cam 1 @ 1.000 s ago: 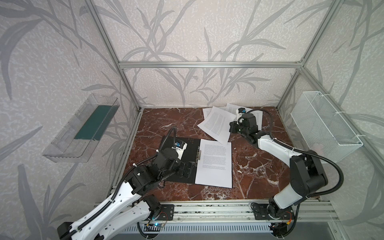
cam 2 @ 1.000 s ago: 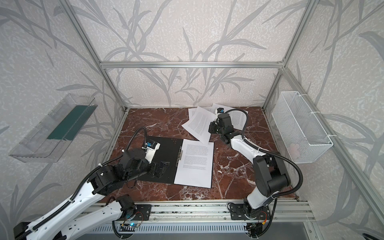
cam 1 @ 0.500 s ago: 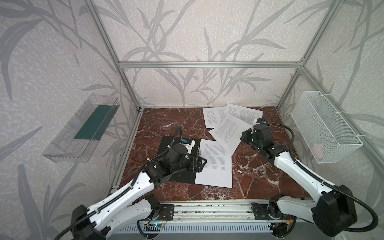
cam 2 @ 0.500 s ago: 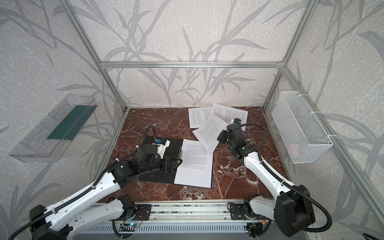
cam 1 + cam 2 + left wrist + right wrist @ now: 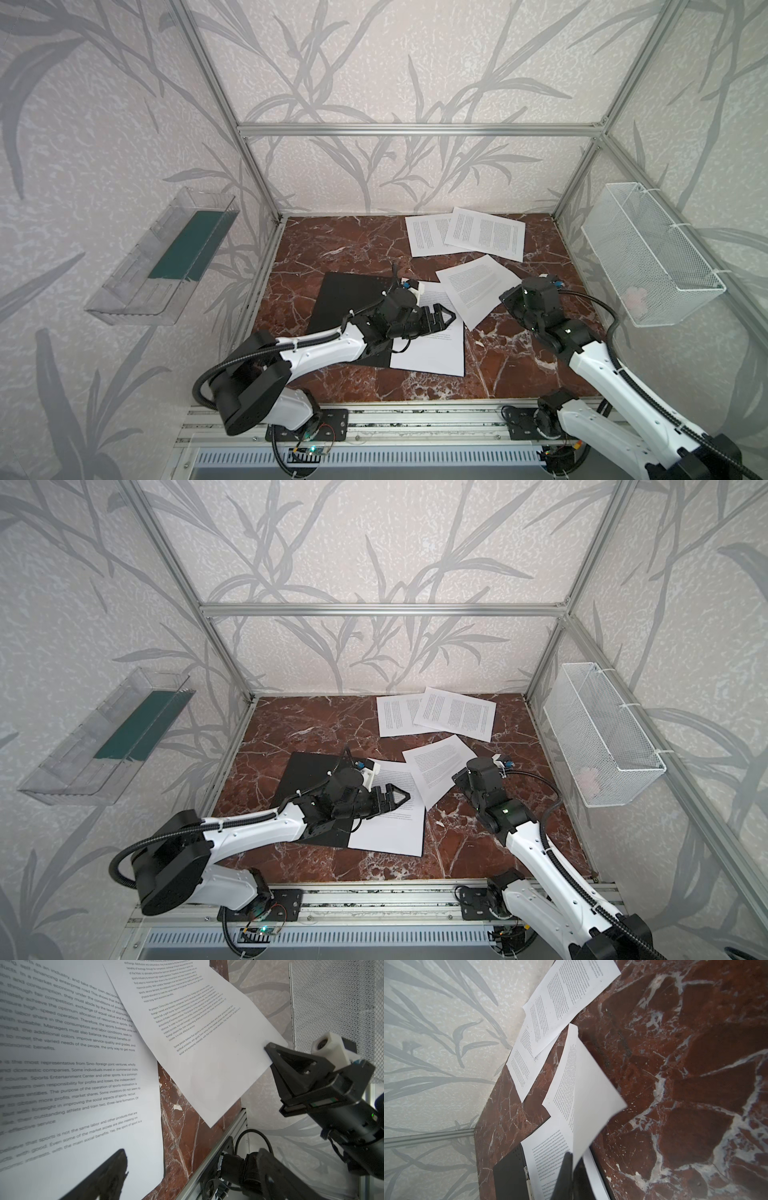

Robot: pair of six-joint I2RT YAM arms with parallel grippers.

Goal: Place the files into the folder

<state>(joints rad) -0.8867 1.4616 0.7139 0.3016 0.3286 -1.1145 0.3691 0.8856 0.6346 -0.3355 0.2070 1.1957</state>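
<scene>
An open flat folder, black inside, lies left of centre with a white printed paper sheet filed on its right half, reading "Sports Entertainment Center". The right gripper pinches the corner of another sheet beside it; two sheets lie near the back wall, unfiled. The left gripper hovers spread.

The table is red-brown marble with white veins. A folder lies open and flat on it, black inside up, with a printed page covering its right half. Well behind the folder and to its right, near the back wall, two sheets lie flat, one overlapping the other. Between them and the folder, a third sheet sits skewed, one corner raised off the marble, another corner over the folder's page.
</scene>
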